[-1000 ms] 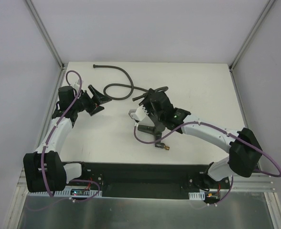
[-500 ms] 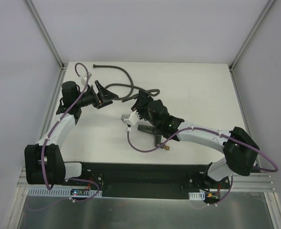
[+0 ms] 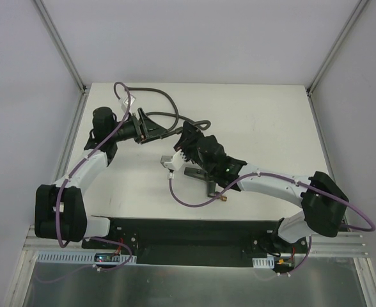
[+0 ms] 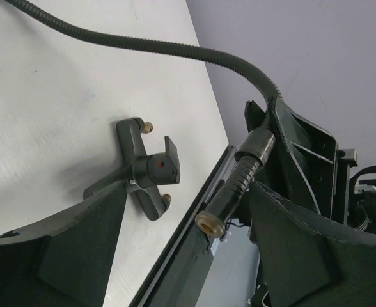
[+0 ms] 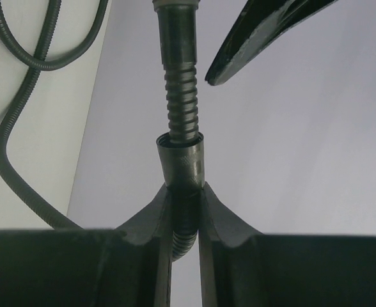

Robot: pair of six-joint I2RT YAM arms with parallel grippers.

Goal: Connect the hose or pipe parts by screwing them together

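My right gripper (image 3: pixel 183 135) is shut on the dark grey hose (image 3: pixel 164 96) a short way behind its end sleeve, and in the right wrist view the hose (image 5: pixel 181 115) rises out of the closed fingers. The hose's brass end nut (image 4: pixel 211 224) sticks out between the fingers of my left gripper (image 4: pixel 187 195), which is open around it and nearer its right finger. The left gripper (image 3: pixel 157 128) faces the right one, almost touching. The forked fitting (image 4: pixel 146 169) with brass ends lies flat on the table (image 3: pixel 265 121), also seen below the right gripper as the fitting (image 3: pixel 201 174).
The rest of the hose loops over the far left part of the table toward its back edge. Purple cables (image 3: pixel 194 199) hang off both arms. The black base rail (image 3: pixel 188 230) runs along the near edge, and grey walls enclose the table.
The left gripper swung toward the far right and now brackets the hose end. The right gripper carried the hose end left to meet it. The left jaws narrowed slightly.
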